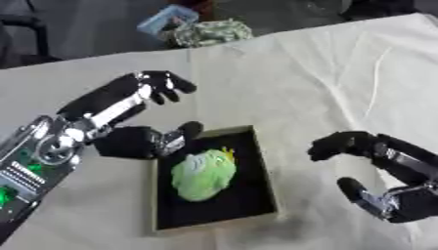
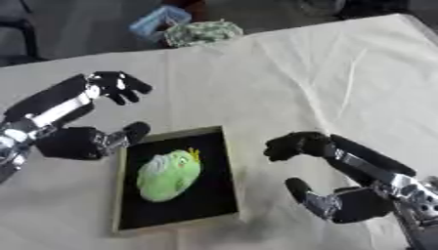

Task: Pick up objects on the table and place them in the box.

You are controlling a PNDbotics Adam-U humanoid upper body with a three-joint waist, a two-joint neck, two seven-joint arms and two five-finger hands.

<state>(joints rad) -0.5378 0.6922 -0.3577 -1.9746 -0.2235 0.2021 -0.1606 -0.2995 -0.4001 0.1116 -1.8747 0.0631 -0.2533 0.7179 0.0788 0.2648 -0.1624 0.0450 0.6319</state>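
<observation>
Near the counter's [image 1: 342, 73] front edge: shallow black-lined box with tan rim [image 1: 261, 171] holds green plush toy [image 1: 204, 174], long axis slanting left-to-right, yellow tuft at the far-right end | right hand [image 2: 342, 195] beside box, fingers wide, empty | left hand [image 1: 128, 141] at box's far-left corner, fingers spread, empty | judgement: lift clear without snagging rim | far edge: patterned bundle [image 1: 205, 31].

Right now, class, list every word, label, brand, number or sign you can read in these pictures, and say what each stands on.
None can be read.
Green plush toy in the shallow black box: no lettering.
Blue container and patterned cloth bundle at the far table edge: too blurred to tell any print.
Left hand and right hand: no markings legible.
</observation>
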